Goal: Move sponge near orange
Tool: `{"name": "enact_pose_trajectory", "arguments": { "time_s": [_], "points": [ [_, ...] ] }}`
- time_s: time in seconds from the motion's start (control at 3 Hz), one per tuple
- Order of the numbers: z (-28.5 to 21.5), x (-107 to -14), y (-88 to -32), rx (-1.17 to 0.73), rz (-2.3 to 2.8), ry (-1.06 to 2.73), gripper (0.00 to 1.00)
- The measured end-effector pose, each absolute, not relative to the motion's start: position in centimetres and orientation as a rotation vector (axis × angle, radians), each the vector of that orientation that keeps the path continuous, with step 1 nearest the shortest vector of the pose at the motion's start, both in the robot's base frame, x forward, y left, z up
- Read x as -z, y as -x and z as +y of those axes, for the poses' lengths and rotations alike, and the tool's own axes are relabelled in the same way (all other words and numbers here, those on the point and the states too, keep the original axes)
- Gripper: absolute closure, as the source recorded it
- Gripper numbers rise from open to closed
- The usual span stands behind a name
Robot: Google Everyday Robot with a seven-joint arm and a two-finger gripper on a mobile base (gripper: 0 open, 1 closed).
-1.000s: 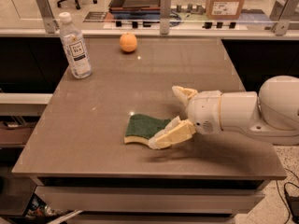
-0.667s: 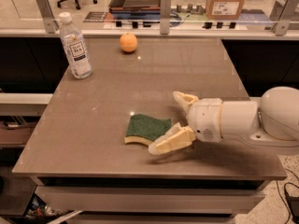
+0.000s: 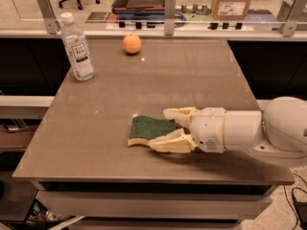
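The sponge (image 3: 149, 128) lies flat on the table (image 3: 192, 75), green side up, toward the near edge. My gripper (image 3: 164, 129) reaches in from the right, low over the table. It is open, with one finger on each side of the sponge's right end, close to its edges. The orange (image 3: 132, 43) sits at the far side of the table, well beyond the sponge and a little to its left.
A clear water bottle (image 3: 76, 47) stands upright at the table's far left, left of the orange. A raised rail with metal posts (image 3: 169, 6) runs along the far edge. My white arm (image 3: 268, 128) lies over the table's near right corner.
The fingers have narrowed from a wide spread to just outside the sponge's edges, and the gripper has dropped lower. The sponge, the orange and the bottle have not moved.
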State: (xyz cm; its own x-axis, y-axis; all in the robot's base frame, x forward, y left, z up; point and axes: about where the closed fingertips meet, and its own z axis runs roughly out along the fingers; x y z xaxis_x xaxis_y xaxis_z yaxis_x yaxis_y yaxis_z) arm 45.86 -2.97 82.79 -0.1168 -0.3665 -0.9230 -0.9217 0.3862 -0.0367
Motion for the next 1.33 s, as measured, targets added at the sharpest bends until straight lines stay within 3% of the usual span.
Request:
{"name": "enact_pose_trajectory", "arguments": {
  "time_s": [0.67, 1.0, 1.33],
  "points": [
    [-2.08, -82.37, -45.38, -0.718, 1.669, 1.17, 0.85],
    [-1.89, -82.49, -45.31, -0.717, 1.667, 1.175, 1.0],
    [-1.88, -82.5, -45.3, -0.717, 1.666, 1.175, 1.0]
  ]
}}
